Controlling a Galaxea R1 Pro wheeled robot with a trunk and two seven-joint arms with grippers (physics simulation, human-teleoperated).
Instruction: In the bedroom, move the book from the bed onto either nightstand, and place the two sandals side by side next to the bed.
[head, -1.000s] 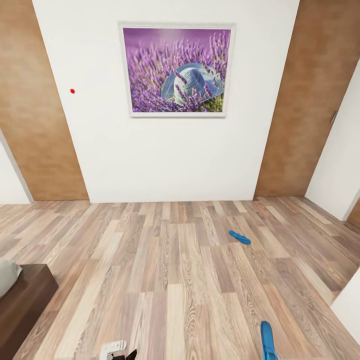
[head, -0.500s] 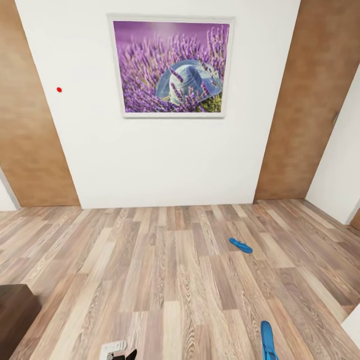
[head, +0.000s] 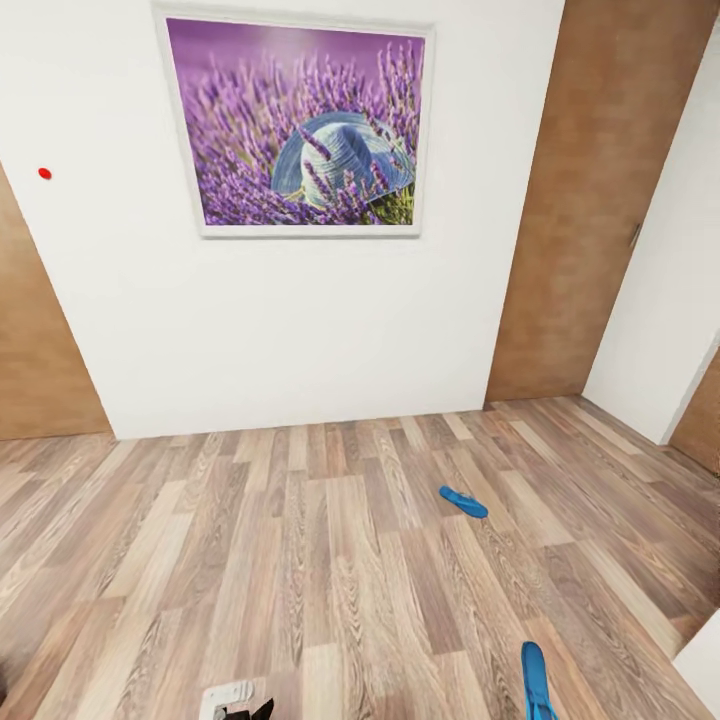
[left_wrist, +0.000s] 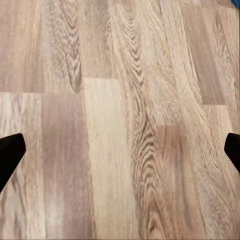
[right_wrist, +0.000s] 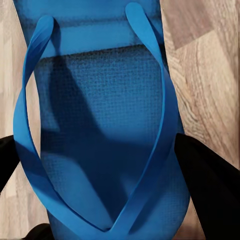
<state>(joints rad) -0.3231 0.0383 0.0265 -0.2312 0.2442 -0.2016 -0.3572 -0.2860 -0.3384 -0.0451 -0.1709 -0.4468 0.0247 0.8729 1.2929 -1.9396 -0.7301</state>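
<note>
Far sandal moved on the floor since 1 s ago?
No. The far sandal sits on the same floor planks, same side of the door corner; the whole view shifted, so the camera moved.

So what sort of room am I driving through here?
Likely a room in a home, perhaps a bedroom: wood-plank floor, a framed lavender picture on a white wall, a brown door, and two blue sandals, one on the floor, one between the right hand's fingers.

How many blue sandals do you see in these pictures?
2. One sandal lies on the wood floor toward the far wall. The other sandal is at the head view's bottom edge, between the right gripper fingers.
</note>
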